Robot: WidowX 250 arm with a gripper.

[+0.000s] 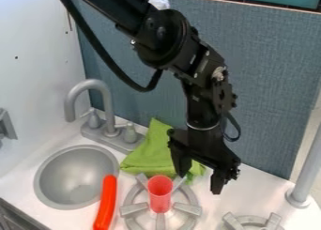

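The black gripper (199,180) hangs above the counter at centre right, its two fingers spread apart with nothing between them. Just to its lower left, a red cup (160,193) stands upright on the left grey stove burner (192,209). Behind the cup and gripper lies a crumpled green cloth (150,151), partly hidden by the gripper. An orange-red sausage-like object (106,203) rests on the counter between the sink and the burner.
A round grey sink (74,178) with a grey faucet (105,102) occupies the left. Another burner (252,221) sits at the bottom right, near a grey post (307,170). A blue-grey panel (270,79) rises behind the counter, and a white wall stands at left.
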